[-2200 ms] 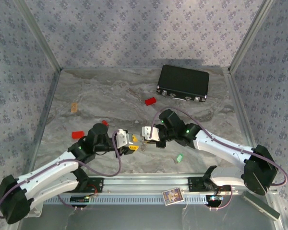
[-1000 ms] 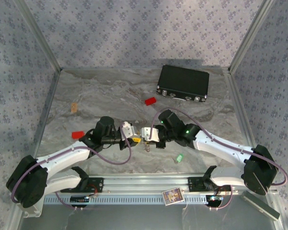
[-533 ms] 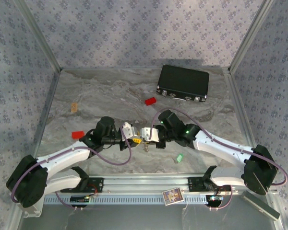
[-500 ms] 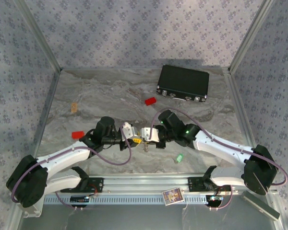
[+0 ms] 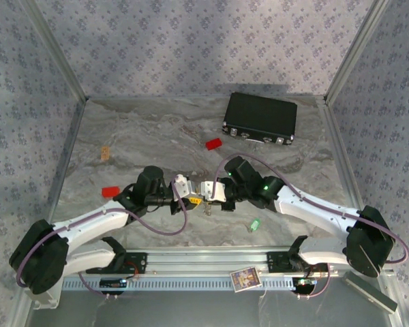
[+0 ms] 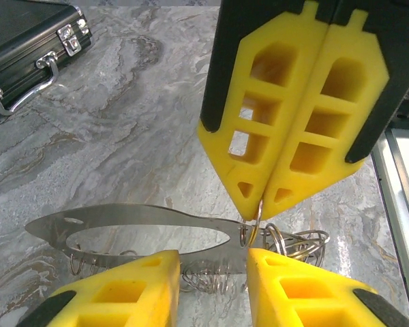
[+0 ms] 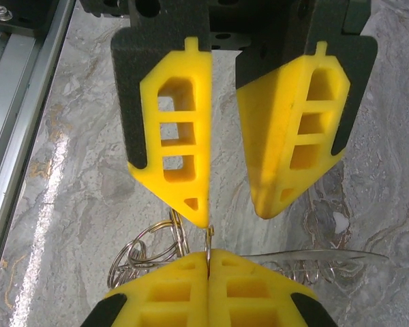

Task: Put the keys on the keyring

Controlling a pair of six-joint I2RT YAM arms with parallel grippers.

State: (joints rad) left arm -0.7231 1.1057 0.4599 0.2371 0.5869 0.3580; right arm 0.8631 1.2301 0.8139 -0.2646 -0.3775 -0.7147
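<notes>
In the top external view the left gripper and the right gripper are seen tip to tip at the middle of the counter. What lies between them is too small to be made out there. The green key is seen lying on the counter beside the right arm, apart from both grippers. A red piece is seen in front of the black case, and a second red piece beside the left arm. Whether either is a key cannot be told.

The detail is supplied by the wrist views. In the left wrist view the right gripper is shown with its yellow fingers pressed together on a small split ring. The keyring, a flat silvery oval hoop, is seen just below, stretched across the gap of the left gripper, whose jaws are held moderately apart. More wire rings are bunched at the hoop's end.

In the right wrist view the left gripper is seen from the front, parted, and the split ring is shown edge-on, pinched at the tips of the right gripper.
</notes>
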